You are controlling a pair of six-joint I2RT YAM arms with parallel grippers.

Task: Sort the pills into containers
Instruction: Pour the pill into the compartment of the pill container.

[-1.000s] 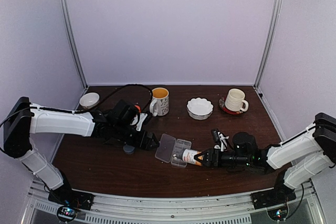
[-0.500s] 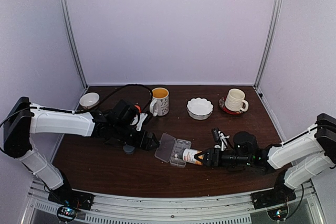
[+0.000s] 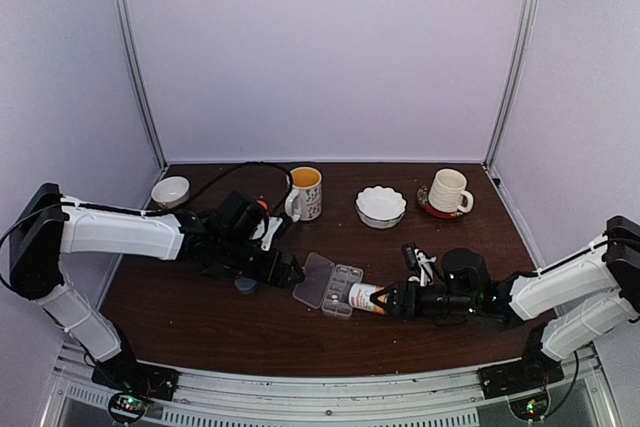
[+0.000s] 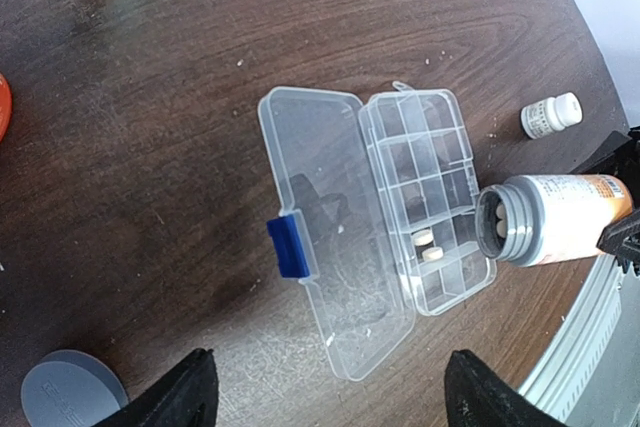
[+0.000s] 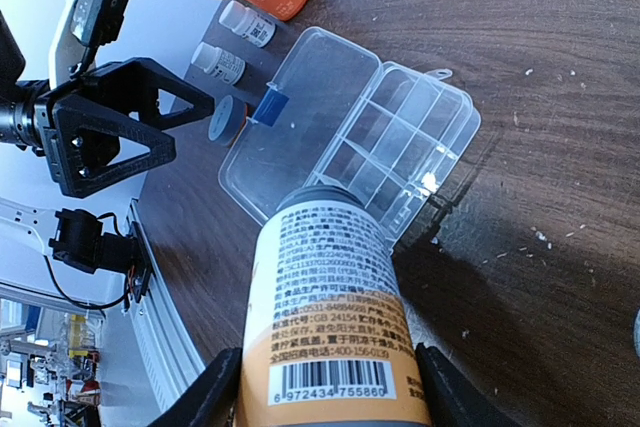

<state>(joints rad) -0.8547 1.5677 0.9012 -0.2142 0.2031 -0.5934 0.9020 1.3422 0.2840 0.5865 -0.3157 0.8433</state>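
Gripping tipped bottle (image 4: pixel 555 219) w/ R hand (image 3: pixel 393 299), mouth at edge of open organizer box (image 4: pixel 425 147) mid-counter (image 4: pixel 150 127). Noting two pills (image 4: pixel 428 246) in one compartment nr bottle mouth. Hovering L hand (image 4: pixel 335 397) nr lid (image 4: pixel 310 147), spread wide, empty.

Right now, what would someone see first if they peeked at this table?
A big white-and-orange pill bottle is tipped sideways in the right jaws mid-table, its open mouth at the edge of the clear organizer box. The box lies open, with two pale pills inside. The left jaws hang open just left of it.
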